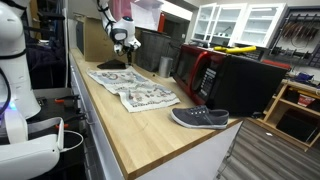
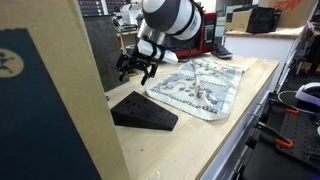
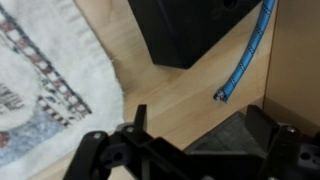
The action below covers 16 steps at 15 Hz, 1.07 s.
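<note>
Hovering wide-spread gripper (image 2: 137,75) — black wedge (image 2: 143,112) just beside

A patterned towel (image 1: 133,88) lies flat on the wooden surface (image 1: 135,135). Beyond the towel's near end sits a grey shoe (image 1: 200,118). Behind the towel stand a red appliance (image 1: 193,68) and a black box (image 1: 248,85).

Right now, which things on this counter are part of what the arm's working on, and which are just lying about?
Being worked on: thin blue cable, nearest the open jaws; white patterned cloth beside it.
Lying about: grey fabric shoe, red microwave oven, black wedge-shaped block.
</note>
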Tool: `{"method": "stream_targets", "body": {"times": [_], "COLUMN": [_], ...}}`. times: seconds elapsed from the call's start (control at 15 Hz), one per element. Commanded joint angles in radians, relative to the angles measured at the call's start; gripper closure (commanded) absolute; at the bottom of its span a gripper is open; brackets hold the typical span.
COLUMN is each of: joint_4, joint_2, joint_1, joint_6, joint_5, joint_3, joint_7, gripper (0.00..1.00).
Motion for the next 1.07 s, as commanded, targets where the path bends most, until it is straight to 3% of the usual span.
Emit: {"method": "stream_targets", "body": {"times": [0.0,0.33,0.73,1.0], "joint_4": [0.031,-0.011,-0.024,-0.017], "joint_2": [-0.027,-0.159,-0.336,-0.414], "joint_1": [-0.010,-0.066,-0.185,-0.223], "joint_6": [0.023,-0.140,-0.622,-0.858], "joint_5": [-0.015,-0.080,-0.120,-0.194], "joint_3": [0.002,-0.018,-0.091,-0.172], "joint_7": [0.010,-0.068,-0.331,-0.507], "gripper": [0.00,0.00,0.00,0.00]}}
